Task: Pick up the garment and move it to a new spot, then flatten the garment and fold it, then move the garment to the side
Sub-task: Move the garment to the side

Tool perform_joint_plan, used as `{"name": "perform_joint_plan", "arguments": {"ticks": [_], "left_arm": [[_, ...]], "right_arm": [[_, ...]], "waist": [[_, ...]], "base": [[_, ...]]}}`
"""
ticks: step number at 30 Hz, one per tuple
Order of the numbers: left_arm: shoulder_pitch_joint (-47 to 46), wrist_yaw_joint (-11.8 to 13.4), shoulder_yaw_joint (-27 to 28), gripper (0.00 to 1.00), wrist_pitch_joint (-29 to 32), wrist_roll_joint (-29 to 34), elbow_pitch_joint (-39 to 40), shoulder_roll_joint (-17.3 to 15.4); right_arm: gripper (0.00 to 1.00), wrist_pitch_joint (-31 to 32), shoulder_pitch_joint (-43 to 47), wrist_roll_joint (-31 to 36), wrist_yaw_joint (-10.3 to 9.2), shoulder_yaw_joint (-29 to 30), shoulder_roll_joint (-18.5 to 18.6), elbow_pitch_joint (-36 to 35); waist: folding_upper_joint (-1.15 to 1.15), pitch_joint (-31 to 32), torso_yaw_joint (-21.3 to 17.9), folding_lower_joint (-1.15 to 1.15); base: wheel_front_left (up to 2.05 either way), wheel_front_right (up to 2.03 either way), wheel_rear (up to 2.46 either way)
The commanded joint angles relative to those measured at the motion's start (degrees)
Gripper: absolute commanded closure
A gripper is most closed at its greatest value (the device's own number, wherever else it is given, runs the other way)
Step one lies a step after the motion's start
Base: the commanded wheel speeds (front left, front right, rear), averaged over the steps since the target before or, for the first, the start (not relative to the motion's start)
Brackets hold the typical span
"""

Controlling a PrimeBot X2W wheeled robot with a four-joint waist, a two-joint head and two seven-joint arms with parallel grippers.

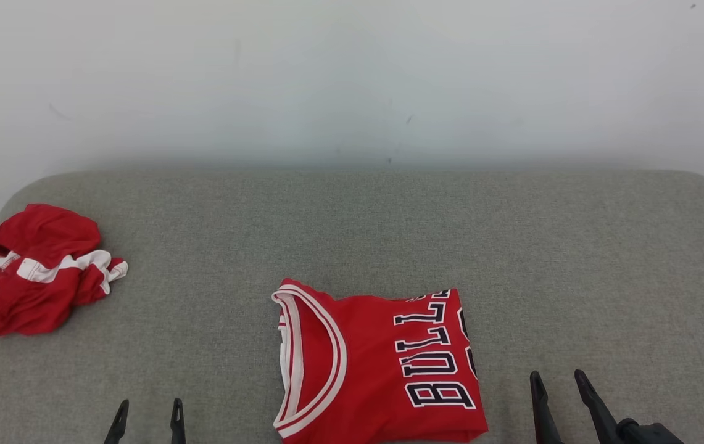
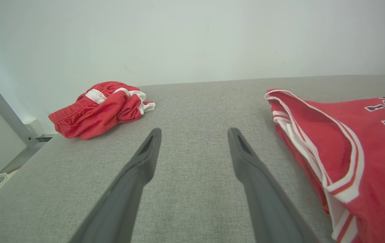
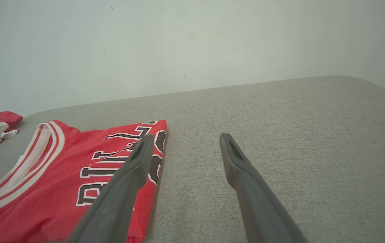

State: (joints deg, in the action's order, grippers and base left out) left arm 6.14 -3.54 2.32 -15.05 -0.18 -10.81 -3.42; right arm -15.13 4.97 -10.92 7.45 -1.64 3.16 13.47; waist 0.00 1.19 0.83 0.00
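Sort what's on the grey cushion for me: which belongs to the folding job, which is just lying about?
Job: folded red fabric jersey with white-striped collar; left hand, open; right hand, open.
Lying about: crumpled red-and-white fabric shorts, far left, apart from the jersey.

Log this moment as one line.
jersey: folded, on grey surface | shorts: crumpled, far left | left end effector: open, empty | right end effector: open, empty

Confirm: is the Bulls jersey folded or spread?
Folded: the Bulls jersey lies as a compact rectangle, neckline at one end, lettering cut off at its edge.
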Motion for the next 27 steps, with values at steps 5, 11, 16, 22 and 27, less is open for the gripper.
{"name": "perform_joint_plan", "arguments": {"ticks": [5, 11, 16, 22, 27], "left_arm": [[0.8, 0.1, 0.4, 0.0, -0.2, -0.6, 0.2, -0.2], [0.8, 0.1, 0.4, 0.0, -0.2, -0.5, 0.3, -0.2], [0.9, 0.1, 0.4, 0.0, -0.2, -0.5, 0.4, -0.2], [0.6, 0.1, 0.4, 0.0, -0.2, -0.7, 0.4, -0.2], [0.8, 0.3, 0.3, 0.0, -0.2, -0.8, 0.4, -0.1]], "right_arm": [[0.0, 0.0, 0.5, 0.4, 0.04, 0.0, -0.2, 0.2], [0.0, 0.0, 0.4, 0.5, 0.04, 0.0, -0.2, 0.6], [0.0, 0.0, 0.6, 0.5, 0.04, 0.0, -0.3, 0.6], [0.0, 0.0, 0.5, 0.6, 0.04, -0.1, -0.3, 0.6], [0.0, 0.0, 0.2, 0.5, 0.04, -0.3, -0.3, 0.9]], "waist": [[0.0, -0.1, 0.1, 0.0], [0.0, -0.3, 0.1, 0.0], [0.0, -0.5, 0.1, 0.0], [0.0, -0.6, 0.2, 0.0], [0.0, -0.6, 0.3, 0.0]], "base": [[0.0, 0.0, 0.0], [0.0, 0.0, 0.0], [0.0, 0.0, 0.0], [0.0, 0.0, 0.0], [0.0, 0.0, 0.0]]}}
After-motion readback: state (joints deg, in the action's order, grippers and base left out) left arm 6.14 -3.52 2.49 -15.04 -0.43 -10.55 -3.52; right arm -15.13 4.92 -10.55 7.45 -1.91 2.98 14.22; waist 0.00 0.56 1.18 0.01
